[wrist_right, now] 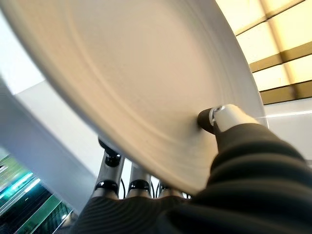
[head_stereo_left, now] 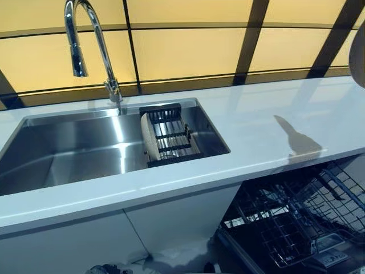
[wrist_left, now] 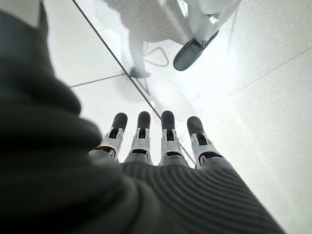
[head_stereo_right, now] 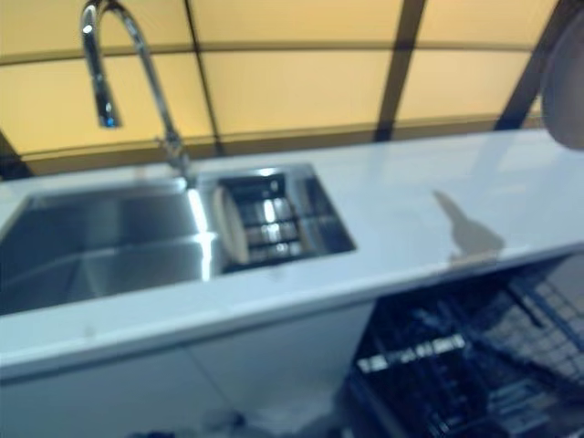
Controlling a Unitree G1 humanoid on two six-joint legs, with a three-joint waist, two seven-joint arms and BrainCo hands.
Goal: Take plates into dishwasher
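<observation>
A large pale plate (wrist_right: pixel 146 73) fills the right wrist view, pinched between the thumb and fingers of my right hand (wrist_right: pixel 228 118). Its rim (head_stereo_left: pixel 360 54) shows at the far right edge of the eye views, raised above the counter. A second pale plate (head_stereo_left: pixel 149 140) stands on edge in a black dish rack (head_stereo_left: pixel 171 137) at the right end of the steel sink (head_stereo_left: pixel 68 151). Below the counter on the right, the open dishwasher's dark wire basket (head_stereo_left: pixel 296 217) is pulled out. My left hand (wrist_left: pixel 166 141) hangs with straight fingers over the pale floor, holding nothing.
A tall chrome faucet (head_stereo_left: pixel 91 40) arches over the back of the sink. The white counter (head_stereo_left: pixel 268 120) runs to the right, above the dishwasher. White cabinet doors (head_stereo_left: pixel 114 240) stand below the sink. A yellow wall with dark bars lies behind.
</observation>
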